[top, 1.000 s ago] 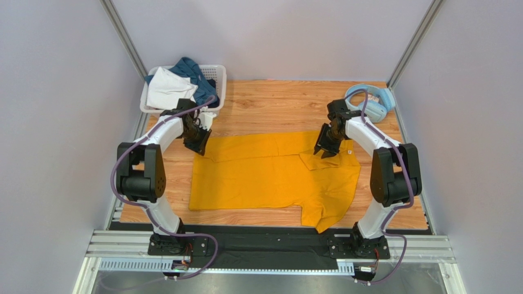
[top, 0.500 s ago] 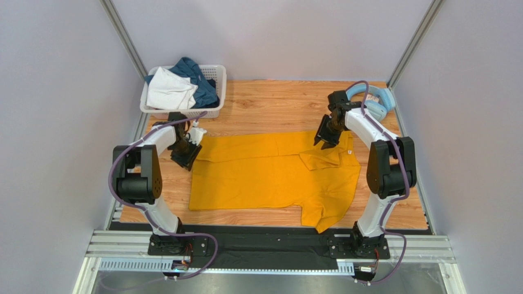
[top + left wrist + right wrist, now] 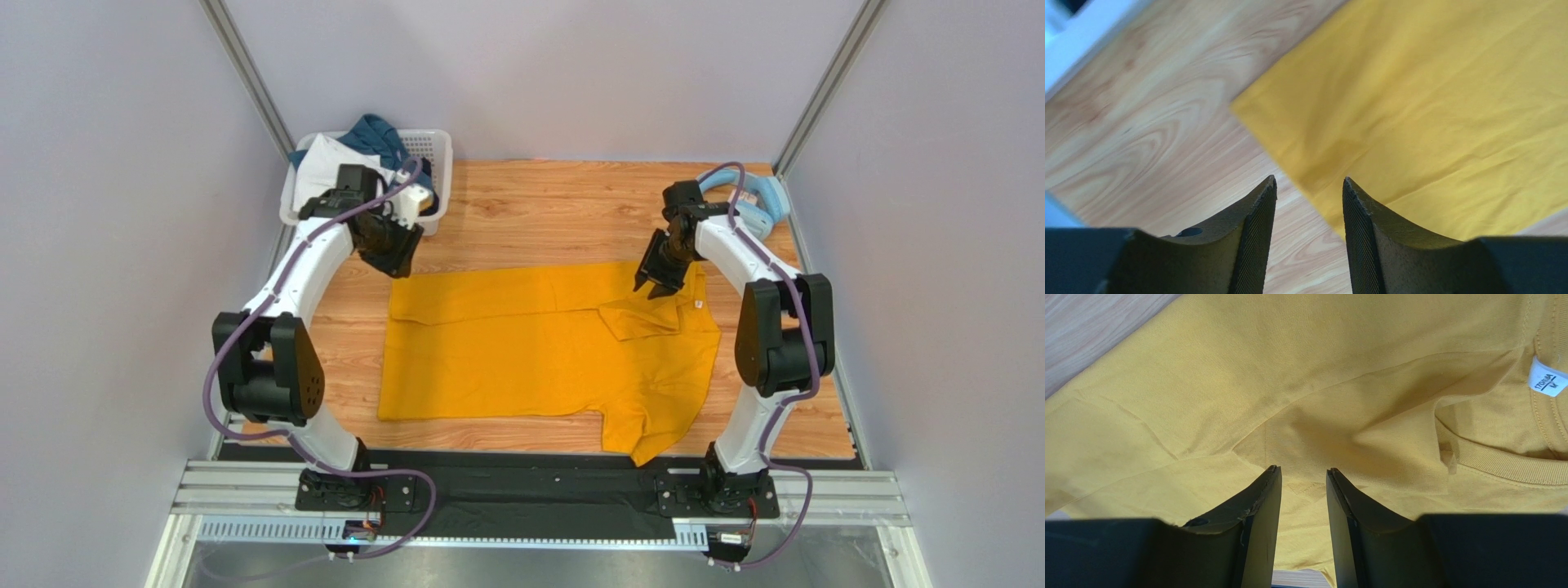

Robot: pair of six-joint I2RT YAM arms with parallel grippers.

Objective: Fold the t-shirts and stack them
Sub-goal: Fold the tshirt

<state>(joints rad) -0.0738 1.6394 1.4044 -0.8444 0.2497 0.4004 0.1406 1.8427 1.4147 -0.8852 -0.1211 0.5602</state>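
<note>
The mustard-yellow t-shirt (image 3: 540,349) lies spread flat on the wooden table, with one sleeve hanging toward the near edge. My left gripper (image 3: 395,251) hovers just beyond the shirt's far left corner (image 3: 1413,110). It is open (image 3: 1309,182), with bare wood showing between the fingers. My right gripper (image 3: 659,276) is over the shirt's far right shoulder, beside the collar (image 3: 1530,465) and its white label (image 3: 1549,380). Its fingers stand apart (image 3: 1303,470) above the cloth with nothing pinched. A white t-shirt (image 3: 321,165) and a dark teal one (image 3: 378,132) lie in the basket.
The white lattice basket (image 3: 437,153) stands at the far left corner, right behind my left gripper. Light-blue headphones (image 3: 751,202) lie at the far right corner, behind the right arm. Grey walls and metal posts close in the table's sides.
The left gripper has widened and swung from the shirt's left edge up toward the basket. The right gripper has shifted only slightly farther. The shirt lies as before.
</note>
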